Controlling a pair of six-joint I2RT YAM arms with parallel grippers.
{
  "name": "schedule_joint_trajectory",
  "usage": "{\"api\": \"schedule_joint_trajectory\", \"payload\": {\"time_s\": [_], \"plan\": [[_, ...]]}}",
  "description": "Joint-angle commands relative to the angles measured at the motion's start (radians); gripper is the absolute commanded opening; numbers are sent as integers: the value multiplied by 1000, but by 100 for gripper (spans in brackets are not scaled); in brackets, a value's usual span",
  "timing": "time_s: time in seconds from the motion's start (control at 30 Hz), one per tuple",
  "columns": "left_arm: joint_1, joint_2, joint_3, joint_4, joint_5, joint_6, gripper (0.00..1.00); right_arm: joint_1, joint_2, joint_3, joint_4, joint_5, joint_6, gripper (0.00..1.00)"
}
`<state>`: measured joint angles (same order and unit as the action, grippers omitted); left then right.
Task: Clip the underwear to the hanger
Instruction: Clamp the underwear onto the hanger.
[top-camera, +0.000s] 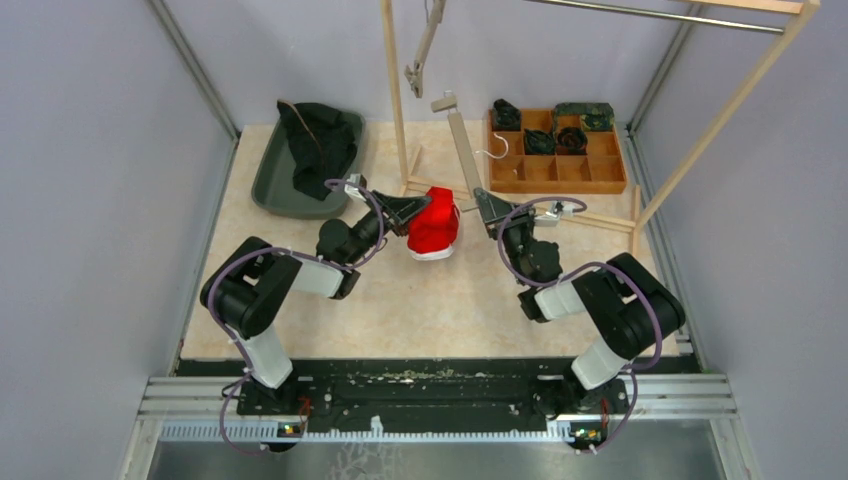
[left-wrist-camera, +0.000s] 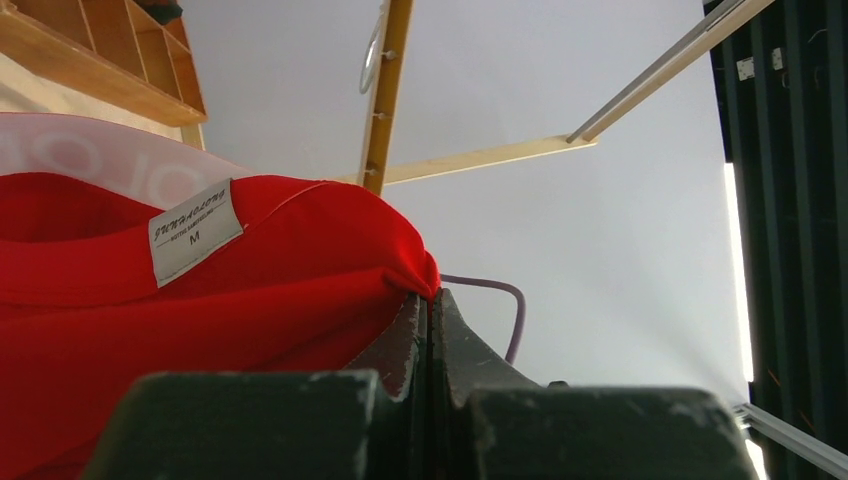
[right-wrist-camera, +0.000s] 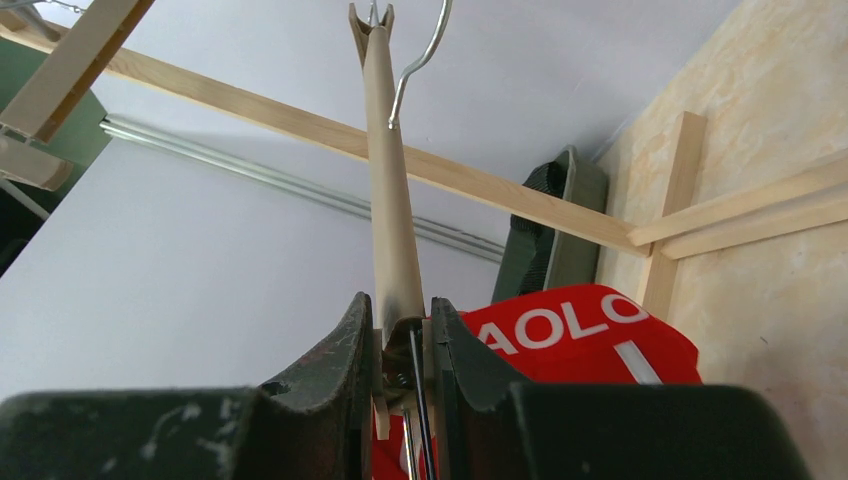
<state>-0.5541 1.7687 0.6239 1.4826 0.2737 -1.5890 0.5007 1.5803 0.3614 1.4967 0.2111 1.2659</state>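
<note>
Top view, surface: a beige marbled tabletop (top-camera: 420, 310) with pale grey walls on three sides. A light wooden rack frame (top-camera: 397, 90) stands at the far edge.
Top view, upper left: a grey-green plastic tray (top-camera: 268, 185) with a dark garment (top-camera: 318, 145) draped over it.
Top view, upper right: a wooden compartment box (top-camera: 560, 178) with dark folded items (top-camera: 555, 125) in its far cells.
Top view, underwear: the red underwear with a white lettered waistband (top-camera: 434, 225) sits mid-frame between the grippers, pinched at its left edge by the left gripper (top-camera: 405, 210).
Top view, hanger: a pale wooden bar-shaped hanger (top-camera: 462, 145) slants from the right gripper (top-camera: 490, 207) toward the rack, its wire hook (top-camera: 497, 150) to the right.
Left wrist view, tool: the left gripper (left-wrist-camera: 430, 305) has its jaws pressed together on a fold of the underwear (left-wrist-camera: 250, 290). The white size label (left-wrist-camera: 195, 230) reads M.
Left wrist view, cut off: the underwear runs off the left edge, and the label's upper line is too small to read.
Right wrist view, tool: the right gripper (right-wrist-camera: 400, 335) is narrow, clamped on the near end of the hanger (right-wrist-camera: 388, 180). The wire hook (right-wrist-camera: 420, 55) is at upper centre.
Right wrist view, hidden: the underwear (right-wrist-camera: 580, 335) is lower right, its lower part behind the gripper body. Whether it touches the hanger cannot be told.
Right wrist view, background: the tray (right-wrist-camera: 555, 230) is partly hidden behind the underwear, with the tabletop (right-wrist-camera: 760, 150) at right.
</note>
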Motion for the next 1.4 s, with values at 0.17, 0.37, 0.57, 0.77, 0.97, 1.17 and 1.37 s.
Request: {"api": "schedule_joint_trajectory", "payload": {"time_s": [0.17, 0.37, 0.57, 0.77, 0.97, 1.17, 1.37], "plan": [[-1, -22, 8, 8, 23, 7, 0, -8, -7, 62, 226, -35, 7, 0], [-1, -14, 23, 1, 40, 2, 0, -11, 4, 72, 227, -48, 15, 0], [-1, -22, 32, -33, 52, 5, 0, -13, 7, 84, 227, -66, 14, 0], [-2, -34, 38, -58, 53, 16, 0, -13, 4, 86, 225, -70, 7, 0], [-1, -42, 38, -68, 49, 19, 0, -17, -2, 71, 227, -69, 13, 0], [-1, -52, 36, -73, 46, 20, 0, -21, -8, 56, 227, -79, 23, 0], [-2, -58, 34, -80, 43, 16, 0, -23, -23, 47, 227, -84, 22, 0]]}}
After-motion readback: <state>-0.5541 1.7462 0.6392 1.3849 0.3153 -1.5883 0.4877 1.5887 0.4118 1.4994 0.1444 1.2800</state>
